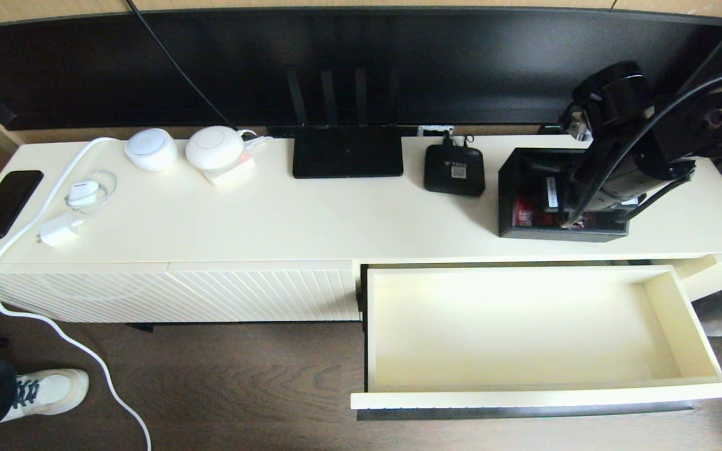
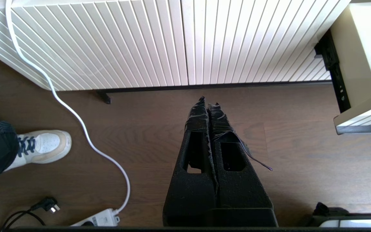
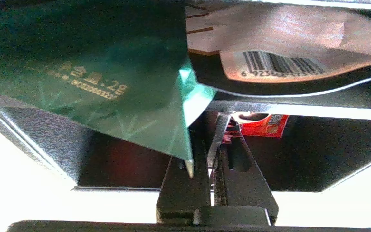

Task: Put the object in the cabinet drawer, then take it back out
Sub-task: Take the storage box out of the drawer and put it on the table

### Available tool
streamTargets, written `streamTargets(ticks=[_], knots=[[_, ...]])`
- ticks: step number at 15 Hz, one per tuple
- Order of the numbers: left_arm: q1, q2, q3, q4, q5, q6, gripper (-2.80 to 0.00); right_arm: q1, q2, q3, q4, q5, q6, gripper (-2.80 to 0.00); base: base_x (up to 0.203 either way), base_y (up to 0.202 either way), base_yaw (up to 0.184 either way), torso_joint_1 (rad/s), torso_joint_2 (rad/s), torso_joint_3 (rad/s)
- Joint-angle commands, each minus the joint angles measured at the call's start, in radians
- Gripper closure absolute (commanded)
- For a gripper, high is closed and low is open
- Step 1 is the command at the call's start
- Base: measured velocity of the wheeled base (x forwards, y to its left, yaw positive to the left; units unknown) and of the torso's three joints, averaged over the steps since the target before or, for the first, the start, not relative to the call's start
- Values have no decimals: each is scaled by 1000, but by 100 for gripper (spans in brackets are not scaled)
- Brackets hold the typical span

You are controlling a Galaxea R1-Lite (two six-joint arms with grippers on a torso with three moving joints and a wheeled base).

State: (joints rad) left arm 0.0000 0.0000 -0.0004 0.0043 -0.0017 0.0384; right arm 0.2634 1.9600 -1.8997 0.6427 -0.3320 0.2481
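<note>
Reaching down from the upper right of the head view, the right gripper is inside the black organiser box, which stands on the cream cabinet top at the right, just behind the open drawer. In the right wrist view its fingers are nearly closed, with only a small gap and nothing between them. A green packet hangs over the fingers in the upper left of that view, a pale packet with a barcode lies at the upper right, and a red packet shows just beyond the fingertips.

The drawer is pulled fully out at the lower right of the head view, its plain cream inside bare, its front edge toward the bottom of the frame. The box is not in it.

The left gripper hangs parked low over the brown floor in front of the ribbed cabinet front, its two fingers pressed together with nothing between them.

Along the back of the cabinet top sit a flat router with antennas in the centre and a small black device with a white label just left of the box. A white cable trails off the left end to the floor.
</note>
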Motion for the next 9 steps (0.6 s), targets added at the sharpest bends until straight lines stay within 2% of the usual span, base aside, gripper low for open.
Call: streamTargets(ticks=[1,2,9], knots=[[0,2,-1,0,0,0,0,0,14,4,2,-7,0,0,0,0,0,0,0,0],[0,2,0,0,0,0,0,0,14,7,2,-8,-1,-280,0,0,0,0,0,0],[0,2,0,-1,0,0,0,0,-34,-18,-19,-7,-16,-280,0,0,0,0,0,0]])
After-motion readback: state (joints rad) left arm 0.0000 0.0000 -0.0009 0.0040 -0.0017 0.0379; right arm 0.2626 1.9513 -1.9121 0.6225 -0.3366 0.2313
